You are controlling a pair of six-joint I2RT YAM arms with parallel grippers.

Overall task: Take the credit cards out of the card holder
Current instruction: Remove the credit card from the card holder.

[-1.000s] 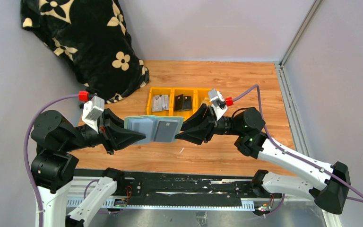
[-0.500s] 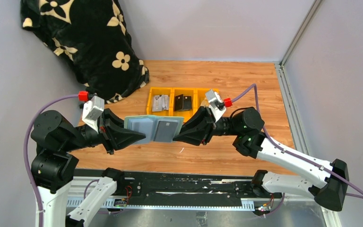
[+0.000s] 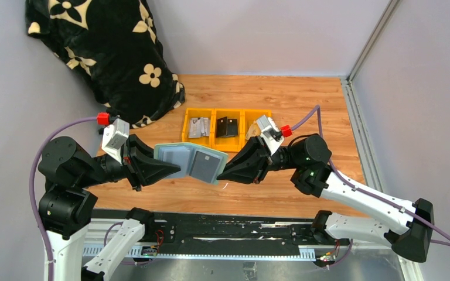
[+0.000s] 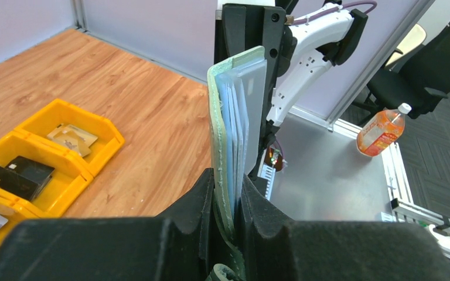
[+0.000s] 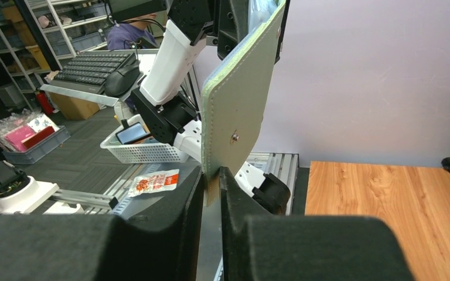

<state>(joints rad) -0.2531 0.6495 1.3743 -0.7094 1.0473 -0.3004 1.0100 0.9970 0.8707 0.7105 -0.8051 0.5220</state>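
Left gripper [image 4: 227,186] is clamped tight on one end of the card holder [image 4: 234,117]. The right gripper [image 5: 211,178] has its jaws narrow, pinching the opposite flap. So the holder hangs spread open in mid-air between both arms, a grey card [image 3: 205,165] tucked in its right half, above the wooden table [image 3: 281,96], near the yellow bins [image 3: 213,124].

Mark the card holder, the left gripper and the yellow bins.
card holder [image 3: 191,161]: top view, the fold between its two open halves.
left gripper [image 4: 228,182]: left wrist view, between the fingertips clamping the holder's edge.
yellow bins [image 3: 213,126]: top view, the wall between two compartments.
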